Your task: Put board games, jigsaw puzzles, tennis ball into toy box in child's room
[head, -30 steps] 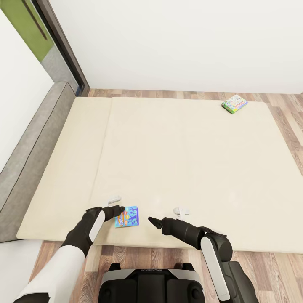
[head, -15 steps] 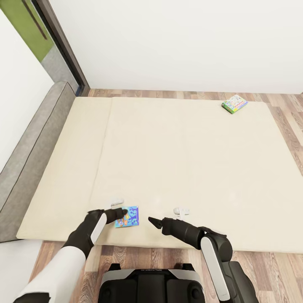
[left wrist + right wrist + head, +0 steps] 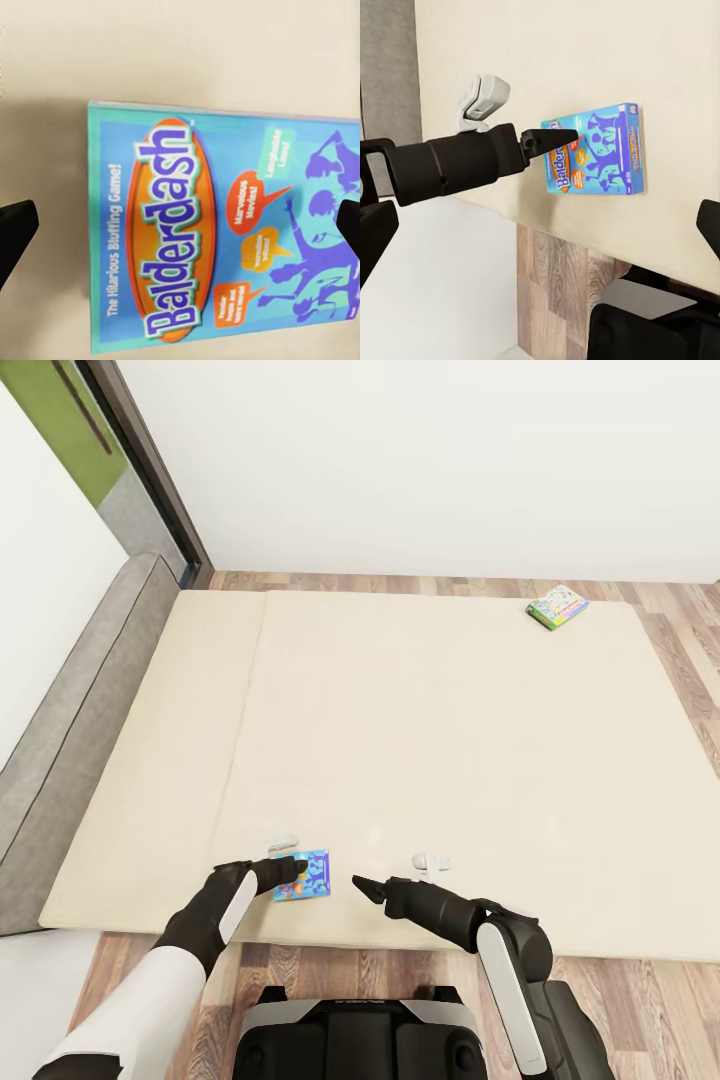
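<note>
The blue-purple board game (image 3: 306, 876) lies flat near the front edge of the bed (image 3: 430, 740); its "Balderdash" cover (image 3: 217, 232) faces up. My left gripper (image 3: 291, 866) hovers right over the game's left part, open, with its fingertips (image 3: 16, 234) standing apart, one off the box's left edge and the other over its cover. Just right of the box my right gripper (image 3: 362, 884) is open and holds nothing; from its wrist I see the box (image 3: 600, 159) and the left arm's finger (image 3: 551, 139). A green-edged board game (image 3: 557, 605) rests at the far right corner of the mattress.
A grey headboard (image 3: 75, 710) runs along the left side of the bed. Wooden floor (image 3: 690, 650) borders the mattress at the right, the far side and the near side. A dark door frame (image 3: 150, 470) stands at the far left.
My left gripper has shifted a little right and toward me, coming over the blue-purple box's left edge. The right arm and both games have stayed put.
</note>
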Available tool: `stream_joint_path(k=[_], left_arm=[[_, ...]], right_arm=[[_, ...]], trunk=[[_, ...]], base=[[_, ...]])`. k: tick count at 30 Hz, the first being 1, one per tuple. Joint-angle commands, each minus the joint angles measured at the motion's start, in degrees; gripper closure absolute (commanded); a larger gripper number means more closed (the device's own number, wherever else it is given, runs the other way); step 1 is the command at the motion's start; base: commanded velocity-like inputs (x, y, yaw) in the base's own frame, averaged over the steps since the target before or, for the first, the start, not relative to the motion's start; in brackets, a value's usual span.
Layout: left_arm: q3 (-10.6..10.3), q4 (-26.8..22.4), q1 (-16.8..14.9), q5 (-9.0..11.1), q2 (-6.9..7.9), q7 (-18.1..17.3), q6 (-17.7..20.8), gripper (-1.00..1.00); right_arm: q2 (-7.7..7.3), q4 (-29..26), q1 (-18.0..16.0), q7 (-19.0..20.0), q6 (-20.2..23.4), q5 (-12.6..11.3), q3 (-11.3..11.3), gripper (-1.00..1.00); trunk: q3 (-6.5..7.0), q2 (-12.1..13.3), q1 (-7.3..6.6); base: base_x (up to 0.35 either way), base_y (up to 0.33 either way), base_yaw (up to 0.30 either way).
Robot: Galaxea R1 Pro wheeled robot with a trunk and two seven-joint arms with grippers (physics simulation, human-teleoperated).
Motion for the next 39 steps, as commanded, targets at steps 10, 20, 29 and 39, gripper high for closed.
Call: stream_joint_path(k=[10,20,29,39], left_arm=[[-0.2,0.0,0.0,0.2,-0.03,0.0,0.1,-1.00],[-0.4,0.0,0.0,0.2,-0.04,-0.1,0.0,-1.00],[-2.6,0.7,0.0,0.2,0.01,-2.3,-1.0,-1.00],[-2.8,5.8,0.0,0.1,0.04,-6.5,-4.4,-1.00]], right_arm=[[0.03,0.0,0.0,0.3,0.3,0.2,0.0,-1.00],[0.03,0.0,0.0,0.3,0.3,0.1,0.0,-1.00],[0.03,0.0,0.0,0.3,0.3,0.2,0.0,-1.00],[0.03,0.0,0.0,0.3,0.3,0.1,0.0,-1.00]], trunk=[[-0.05,-0.1,0.02],[-0.05,-0.1,0.02],[-0.05,-0.1,0.02],[-0.05,-0.1,0.02]], base=[[0.000,0.000,0.000],[0.000,0.000,0.000],[0.000,0.000,0.000],[0.000,0.000,0.000]])
